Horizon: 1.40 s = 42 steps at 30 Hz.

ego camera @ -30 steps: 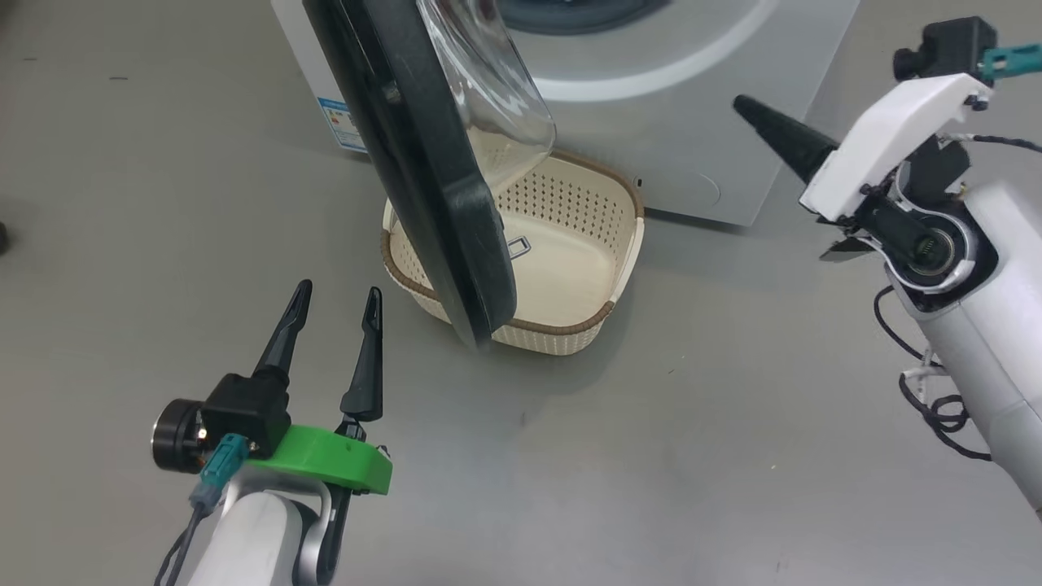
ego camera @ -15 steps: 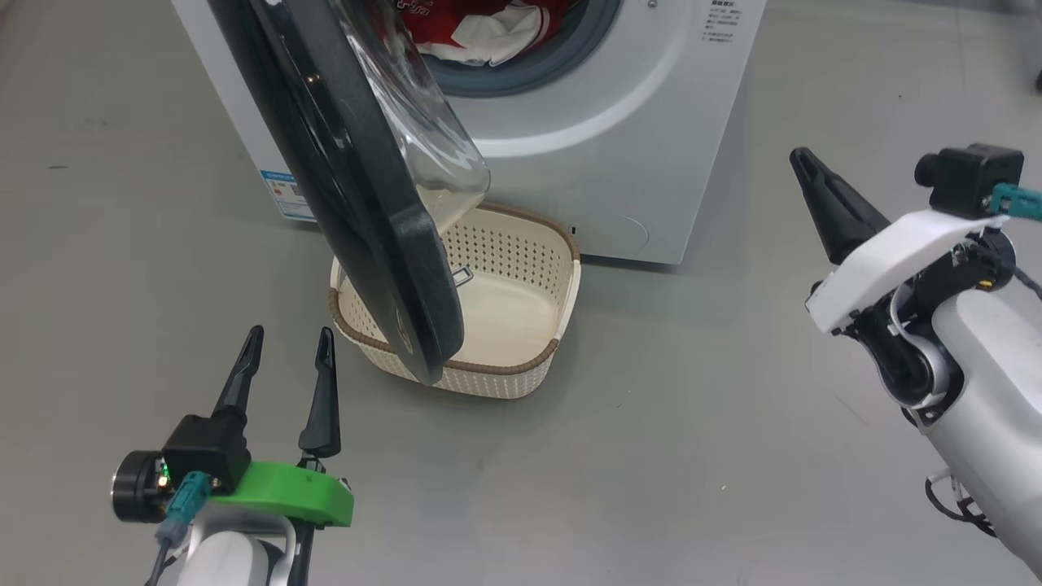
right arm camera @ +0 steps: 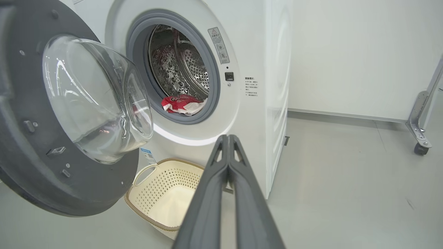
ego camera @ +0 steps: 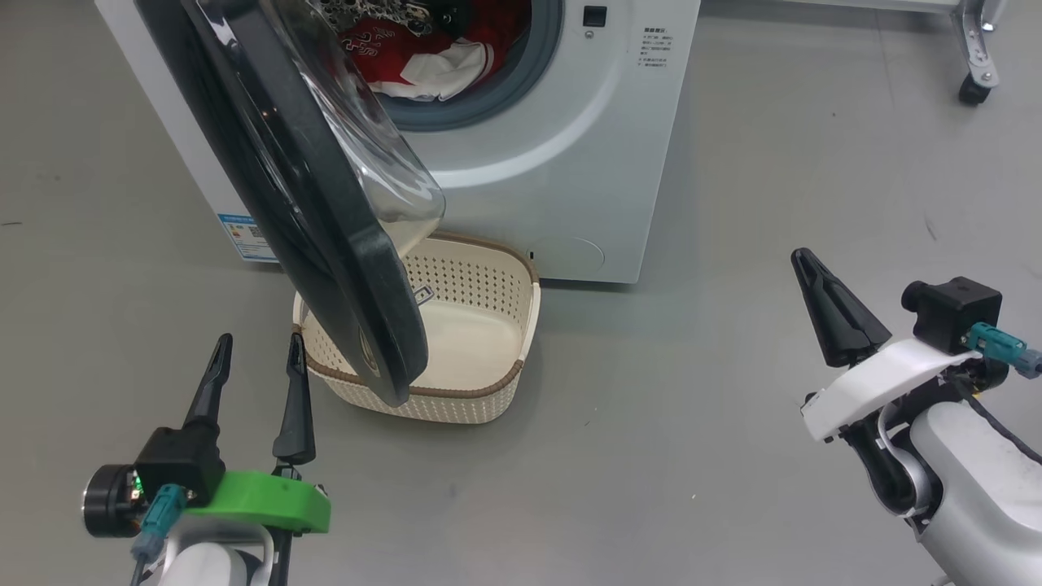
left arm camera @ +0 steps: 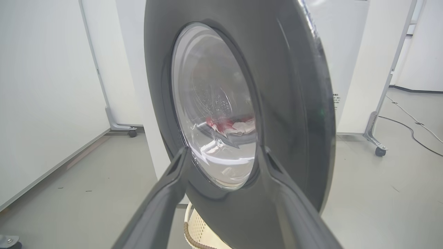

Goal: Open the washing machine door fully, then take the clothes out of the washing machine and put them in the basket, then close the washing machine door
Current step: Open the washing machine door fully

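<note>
The white washing machine (ego camera: 570, 163) stands ahead with its door (ego camera: 326, 244) swung out toward me, the black rim and glass bowl hanging over the basket. Red and white clothes (ego camera: 415, 57) lie in the drum, also seen in the right wrist view (right arm camera: 181, 103). The cream basket (ego camera: 456, 403) sits on the floor in front of the machine, holding nothing. My left gripper (ego camera: 258, 342) is open, low and just left of the door's lower edge, facing its outer face (left arm camera: 294, 103). My right gripper (ego camera: 802, 259) is shut on nothing, well right of the basket, pointing at the machine (right arm camera: 256, 52).
A wheeled frame leg with a caster (ego camera: 969, 85) stands to the right of the machine, also in the right wrist view (right arm camera: 420, 148). White panels stand behind and to the left. A cable (left arm camera: 412, 128) lies on the grey floor at the right.
The head camera has tilted up, bringing the drum and the clothes into the picture. My right gripper has drawn back from the machine, still shut. The left gripper stays open beside the door.
</note>
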Tool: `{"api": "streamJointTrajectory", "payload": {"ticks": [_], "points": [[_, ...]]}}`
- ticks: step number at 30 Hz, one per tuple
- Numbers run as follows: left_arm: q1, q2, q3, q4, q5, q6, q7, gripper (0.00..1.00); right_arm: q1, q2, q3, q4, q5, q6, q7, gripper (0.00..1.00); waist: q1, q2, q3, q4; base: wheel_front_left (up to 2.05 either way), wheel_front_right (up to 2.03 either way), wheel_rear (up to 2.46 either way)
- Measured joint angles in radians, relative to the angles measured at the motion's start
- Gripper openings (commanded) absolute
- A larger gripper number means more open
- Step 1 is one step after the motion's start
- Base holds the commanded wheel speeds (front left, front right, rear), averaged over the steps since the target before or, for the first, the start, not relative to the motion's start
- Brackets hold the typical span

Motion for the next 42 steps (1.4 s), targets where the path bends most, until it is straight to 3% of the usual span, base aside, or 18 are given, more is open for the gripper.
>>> {"api": "streamJointTrajectory", "payload": {"ticks": [5, 6, 7, 8, 19, 42], "points": [[0.001, 0.000, 0.007, -0.005, 0.010, -0.010, 0.000, 1.00, 0.051, 0.009, -0.042, -0.011, -0.023, -0.051, 0.003, 0.00, 0.0000, 0.0000, -0.001, -0.019, 0.00, 0.00, 0.00], [0.002, 0.000, 0.010, -0.006, 0.010, -0.011, 0.000, 1.00, 0.059, 0.014, -0.052, -0.015, -0.025, -0.059, 0.004, 0.23, 0.0000, 0.0000, -0.001, -0.022, 0.00, 0.00, 0.00], [0.002, 0.000, 0.011, -0.007, 0.011, -0.013, 0.000, 1.00, 0.066, 0.018, -0.060, -0.020, -0.029, -0.060, 0.006, 0.86, 0.0000, 0.0000, -0.001, -0.024, 0.00, 0.00, 0.00], [0.003, 0.000, 0.012, -0.007, 0.012, -0.015, 0.000, 1.00, 0.073, 0.022, -0.067, -0.024, -0.035, -0.061, 0.009, 1.00, 0.0000, 0.0000, -0.001, -0.027, 0.00, 0.00, 0.00], [0.019, 0.000, 0.022, -0.008, 0.026, -0.033, 0.000, 1.00, 0.156, 0.076, -0.204, -0.128, -0.133, -0.078, 0.012, 1.00, 0.0000, 0.0000, -0.002, -0.056, 0.00, 0.00, 0.00], [0.020, -0.001, 0.032, -0.006, 0.035, -0.049, 0.000, 1.00, 0.305, 0.131, -0.288, -0.198, -0.242, -0.079, 0.012, 1.00, 0.0000, 0.0000, 0.005, -0.064, 0.00, 0.00, 0.00]]}}
